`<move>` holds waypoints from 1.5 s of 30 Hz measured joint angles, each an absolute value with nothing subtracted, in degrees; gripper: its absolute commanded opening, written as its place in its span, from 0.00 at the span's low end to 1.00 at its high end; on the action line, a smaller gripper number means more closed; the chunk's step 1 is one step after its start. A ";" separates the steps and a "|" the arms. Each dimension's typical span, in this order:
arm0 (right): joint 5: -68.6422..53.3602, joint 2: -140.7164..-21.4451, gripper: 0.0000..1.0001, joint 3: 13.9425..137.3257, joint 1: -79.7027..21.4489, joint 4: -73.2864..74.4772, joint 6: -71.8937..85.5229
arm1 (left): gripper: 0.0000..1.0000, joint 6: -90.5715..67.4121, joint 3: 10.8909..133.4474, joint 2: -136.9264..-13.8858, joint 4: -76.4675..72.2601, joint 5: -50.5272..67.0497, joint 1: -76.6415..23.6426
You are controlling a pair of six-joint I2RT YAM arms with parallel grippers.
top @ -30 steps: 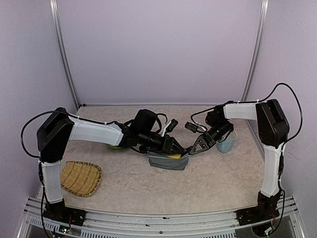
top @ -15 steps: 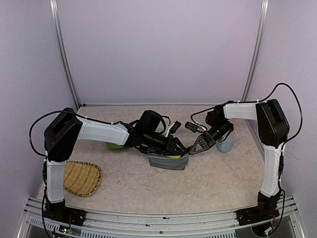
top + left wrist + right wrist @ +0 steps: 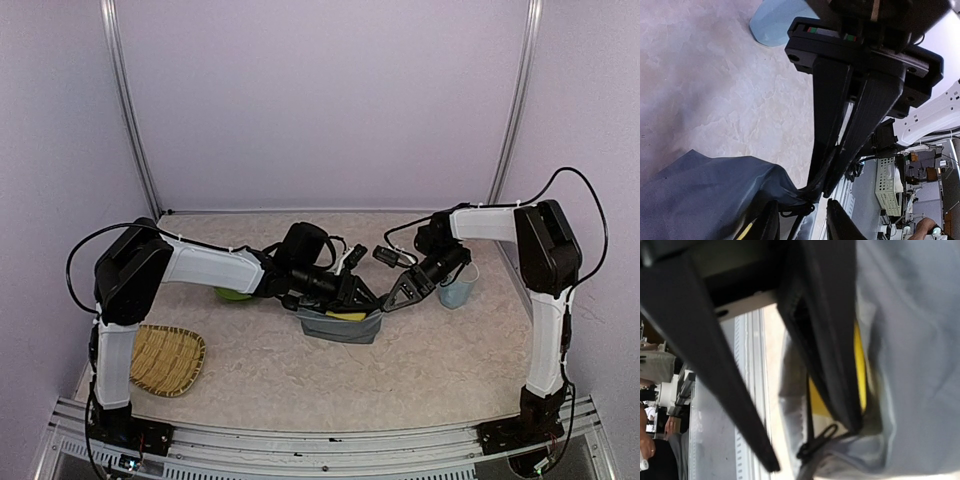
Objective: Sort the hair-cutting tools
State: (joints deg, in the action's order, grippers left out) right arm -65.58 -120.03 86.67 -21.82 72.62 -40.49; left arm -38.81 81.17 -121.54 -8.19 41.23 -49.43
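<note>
The grey pouch lies at the table's centre with its mouth facing up and the yellow sponge inside. My right gripper is shut on the pouch's right rim; one finger is inside and the other outside. My left gripper is open and empty at the pouch's mouth, its fingertips either side of the zip pull. A small black-and-white object shows behind the left gripper; I cannot tell whether it is the clipper. Scissors and guard are out of view.
A pale blue cup stands right of the pouch, beside the right forearm. A green object shows under the left arm. A woven tray lies at the near left.
My left arm has stretched further right, bringing its gripper slightly deeper over the pouch's mouth. The right gripper has kept its hold and not moved.
</note>
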 measured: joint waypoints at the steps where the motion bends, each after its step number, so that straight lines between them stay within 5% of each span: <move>1: -65.63 -120.11 0.02 86.74 -21.82 72.71 -40.62 | 0.27 -39.22 81.17 -121.54 -8.64 41.54 -49.36; 16: -65.93 -120.40 0.02 86.87 -21.82 73.21 -41.17 | 0.00 -41.76 81.14 -121.54 -11.11 43.83 -48.71; 27: -66.19 -120.97 0.02 87.39 -21.80 73.41 -41.19 | 0.00 -39.83 79.29 -120.49 -10.87 41.50 -48.71; 29: -66.19 -120.97 0.02 87.39 -21.80 73.41 -41.08 | 0.17 -39.05 78.48 -119.70 -10.37 40.56 -48.69; 32: -66.19 -120.97 0.02 87.39 -21.80 73.41 -41.06 | 0.29 -37.78 78.54 -119.50 -9.37 39.18 -48.69; 45: -66.19 -120.97 0.02 87.39 -21.80 73.38 -40.88 | 0.37 -36.62 83.37 -120.81 -6.07 38.35 -49.60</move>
